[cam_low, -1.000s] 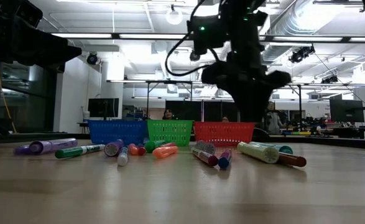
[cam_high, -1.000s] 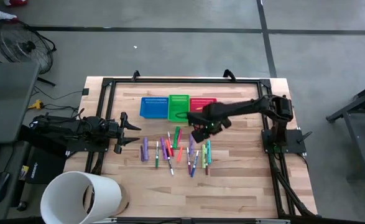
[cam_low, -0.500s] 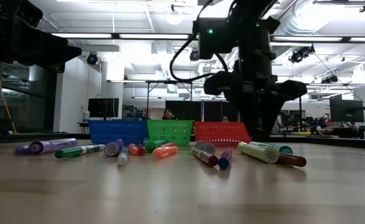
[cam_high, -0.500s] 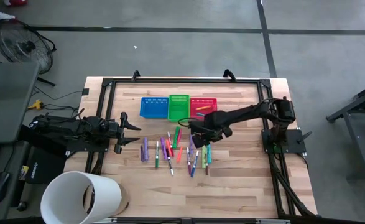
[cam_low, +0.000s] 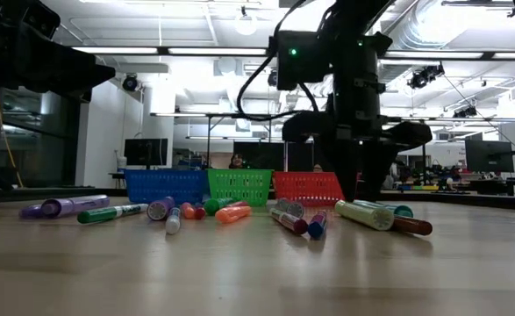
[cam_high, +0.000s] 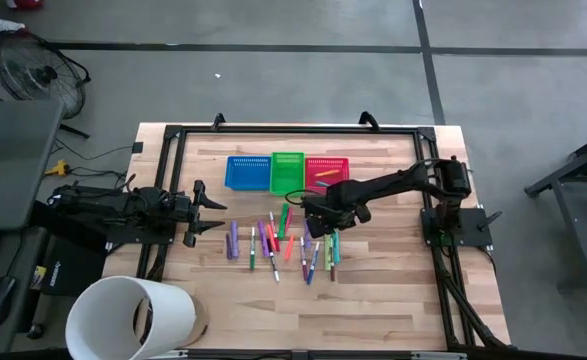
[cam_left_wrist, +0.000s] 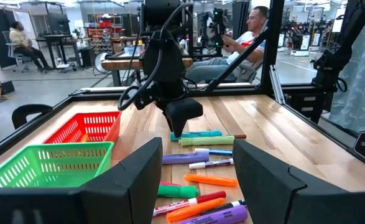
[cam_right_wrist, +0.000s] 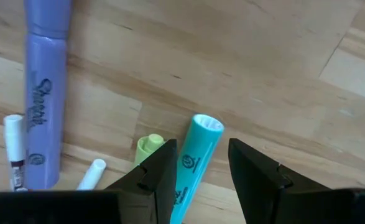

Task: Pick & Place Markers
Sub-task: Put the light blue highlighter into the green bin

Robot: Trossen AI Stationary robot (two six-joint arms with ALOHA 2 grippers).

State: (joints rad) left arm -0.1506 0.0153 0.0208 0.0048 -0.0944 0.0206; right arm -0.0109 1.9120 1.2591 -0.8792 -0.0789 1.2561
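The right gripper (cam_right_wrist: 199, 171) hangs with its 2 fingers apart astride the teal marker (cam_right_wrist: 193, 167) (not yet clamped), lined up to pinch it.

An open robotics lab floor.
Exposed ceiling ducts (cam_low: 441, 26), rows of monitors (cam_low: 146, 151), and seated people (cam_left_wrist: 22, 42) at workbenches (cam_left_wrist: 123, 62).
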